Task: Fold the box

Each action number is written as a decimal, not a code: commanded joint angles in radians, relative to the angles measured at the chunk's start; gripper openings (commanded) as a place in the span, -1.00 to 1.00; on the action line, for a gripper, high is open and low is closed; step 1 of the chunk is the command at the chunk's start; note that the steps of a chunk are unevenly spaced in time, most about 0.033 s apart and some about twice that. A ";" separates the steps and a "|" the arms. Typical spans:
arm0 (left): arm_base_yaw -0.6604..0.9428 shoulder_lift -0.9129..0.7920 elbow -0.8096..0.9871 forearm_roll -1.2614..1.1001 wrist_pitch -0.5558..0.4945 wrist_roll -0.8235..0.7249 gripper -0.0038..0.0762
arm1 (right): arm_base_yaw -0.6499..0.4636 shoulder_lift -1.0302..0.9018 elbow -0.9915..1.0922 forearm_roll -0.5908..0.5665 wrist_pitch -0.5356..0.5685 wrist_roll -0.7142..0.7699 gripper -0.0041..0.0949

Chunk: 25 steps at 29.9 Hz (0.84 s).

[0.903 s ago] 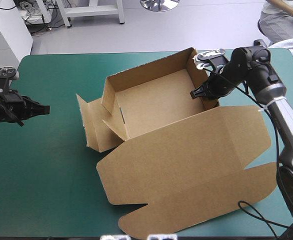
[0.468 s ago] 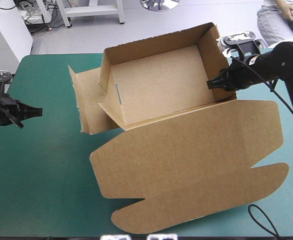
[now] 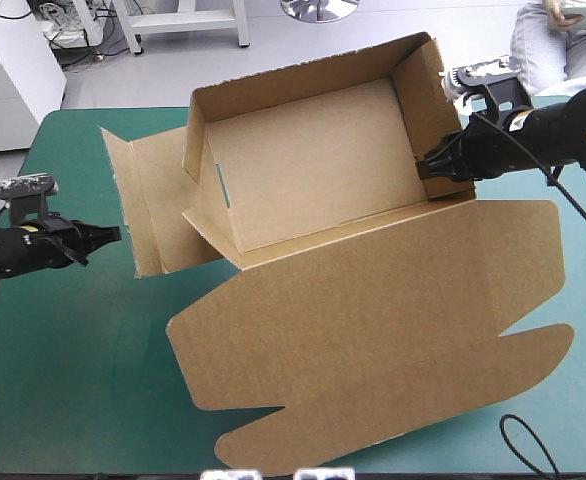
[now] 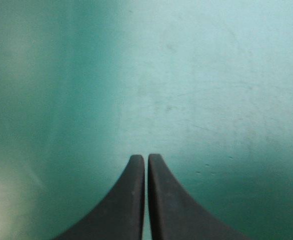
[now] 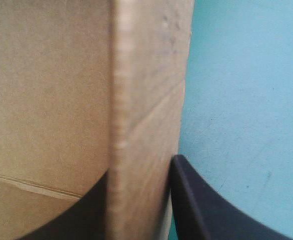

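The brown cut-board box (image 3: 313,170), its far and right walls raised into an open tray, sits over the far middle of the counter. Its broad flat lid panel (image 3: 373,310) spreads toward the near edge, and a loose side flap (image 3: 138,210) juts out on its left.

The right pincer (image 3: 428,168) pinches the tray's right wall. In the right wrist view the board edge (image 5: 136,100) runs between the black fingers (image 5: 196,200).

The left pincer (image 3: 111,234) is pressed together, just short of the side flap, over the teal-green counter cover (image 3: 73,350).
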 commanded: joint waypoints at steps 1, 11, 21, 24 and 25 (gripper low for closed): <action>0.000 0.026 -0.014 -0.289 -0.004 0.167 -0.89 | -0.010 -0.040 -0.029 0.046 0.009 -0.005 -0.96; 0.000 0.102 -0.014 -1.000 0.331 0.621 -0.89 | -0.010 -0.037 -0.029 0.020 0.009 -0.005 -0.96; -0.003 0.089 -0.014 -1.203 0.571 0.701 -0.89 | -0.010 -0.037 -0.029 -0.041 0.009 0.002 -0.96; -0.017 0.085 -0.014 -1.199 0.571 0.701 -0.89 | -0.010 -0.034 -0.029 -0.041 0.009 0.005 -0.96; -0.028 0.085 -0.014 -1.199 0.571 0.701 -0.89 | -0.010 -0.034 -0.029 -0.041 0.009 0.005 -0.96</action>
